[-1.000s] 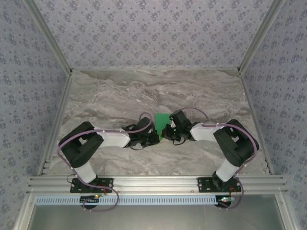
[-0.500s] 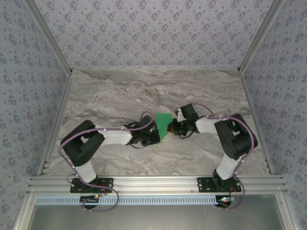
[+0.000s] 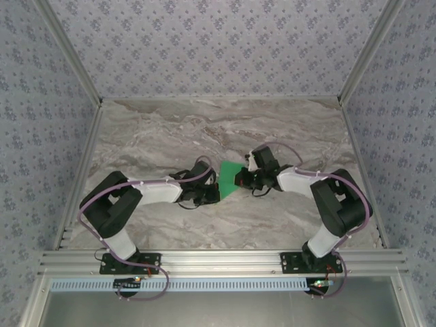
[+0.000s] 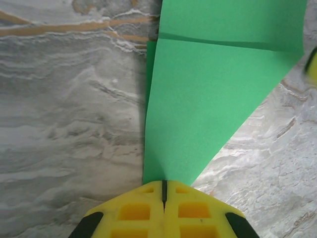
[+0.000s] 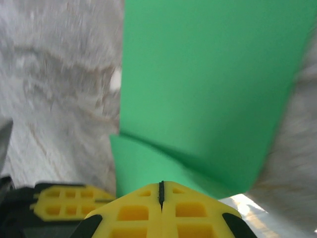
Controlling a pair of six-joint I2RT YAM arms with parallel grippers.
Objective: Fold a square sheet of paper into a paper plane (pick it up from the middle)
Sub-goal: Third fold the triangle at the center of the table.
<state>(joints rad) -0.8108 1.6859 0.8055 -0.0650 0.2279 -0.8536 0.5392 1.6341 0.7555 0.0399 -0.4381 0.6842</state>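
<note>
Sheet [image 3: 226,178] now a creased green shape with one pointed end

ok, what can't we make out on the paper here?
Top view: paper too small to read its folds; left gripper and right gripper cover its sides.
Left wrist: far end cut off by the top edge.
Right wrist: blurred; far end cut off by the top edge.

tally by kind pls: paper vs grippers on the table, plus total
green paper sheet: 1, folded
grippers: 2, left gripper and right gripper, each shut, only the left at the sheet
total: 3
</note>
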